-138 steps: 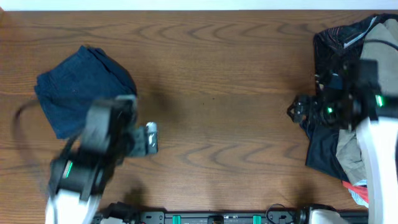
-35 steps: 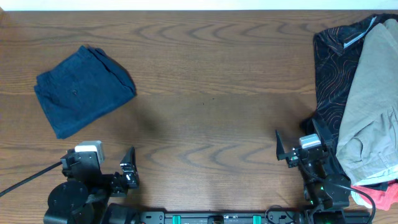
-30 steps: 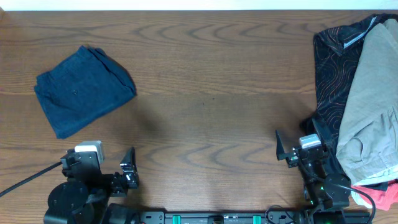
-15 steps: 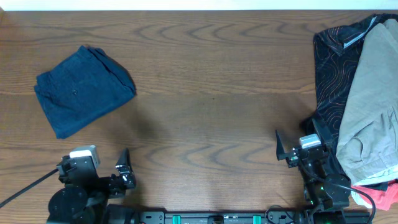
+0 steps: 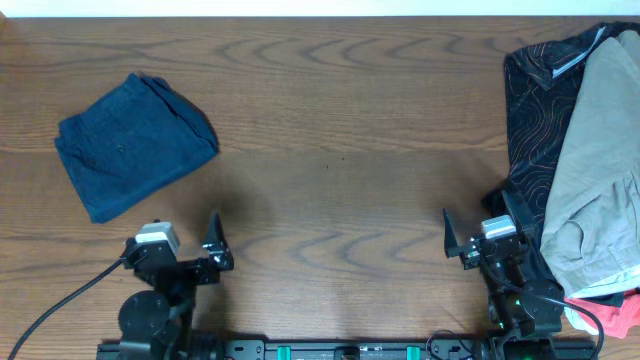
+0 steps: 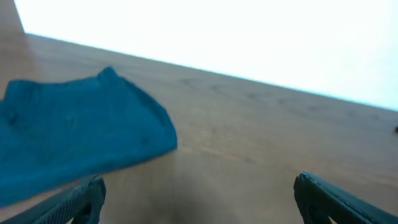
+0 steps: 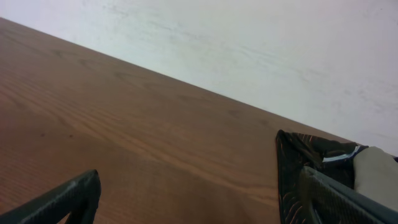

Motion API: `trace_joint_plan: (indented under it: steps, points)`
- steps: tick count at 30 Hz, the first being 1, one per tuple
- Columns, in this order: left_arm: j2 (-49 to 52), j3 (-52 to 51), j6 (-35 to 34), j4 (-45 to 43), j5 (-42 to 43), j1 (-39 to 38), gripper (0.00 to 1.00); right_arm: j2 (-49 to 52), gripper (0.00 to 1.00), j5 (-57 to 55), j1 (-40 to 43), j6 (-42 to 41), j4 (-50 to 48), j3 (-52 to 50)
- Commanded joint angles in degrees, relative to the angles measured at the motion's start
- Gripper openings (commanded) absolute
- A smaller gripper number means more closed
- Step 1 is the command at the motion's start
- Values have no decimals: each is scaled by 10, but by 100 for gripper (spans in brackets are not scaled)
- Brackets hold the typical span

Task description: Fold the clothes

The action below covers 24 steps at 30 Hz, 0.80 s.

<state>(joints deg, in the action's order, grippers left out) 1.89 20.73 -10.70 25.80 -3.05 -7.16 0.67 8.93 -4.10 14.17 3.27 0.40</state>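
A folded dark navy-blue garment (image 5: 135, 145) lies at the table's left; it also shows in the left wrist view (image 6: 74, 140). A pile of clothes lies at the right edge: a black swirl-patterned one (image 5: 535, 110), a khaki one (image 5: 595, 170) on top and a bit of red (image 5: 590, 308) at the front. My left gripper (image 5: 185, 250) is open and empty near the front edge, below the navy garment. My right gripper (image 5: 480, 232) is open and empty at the front right, beside the pile. The black garment's edge shows in the right wrist view (image 7: 305, 162).
The wooden table (image 5: 340, 150) stretches between the navy garment and the pile. A pale wall (image 7: 249, 43) lies beyond the far edge. A black cable (image 5: 70, 300) trails from the left gripper's wrist camera at the front left.
Both arms have pulled back from the garments to the front edge. In the last half second the left gripper shifted a little right and away from the edge; the right has not moved.
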Motion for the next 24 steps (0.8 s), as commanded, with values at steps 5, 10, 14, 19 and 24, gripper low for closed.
trace_joint_plan:
  steps: [5, 10, 14, 19, 24]
  points:
    - [-18, -108, -5, -186, -7, 2, 98, -3, 99, -6, -5, 7, 2, -1]
    - [-18, -188, -5, -354, -17, 4, 98, -3, 99, -6, -5, 7, 2, -1]
    - [-18, -205, 4, -367, -22, 7, 98, -3, 99, -6, -5, 7, 2, -1]
    - [-18, -205, 21, -294, -21, 7, 98, -3, 99, -6, -5, 7, 2, -1]
    - [-18, -205, 21, -220, -21, 7, 98, -3, 99, -6, -5, 7, 2, -1]
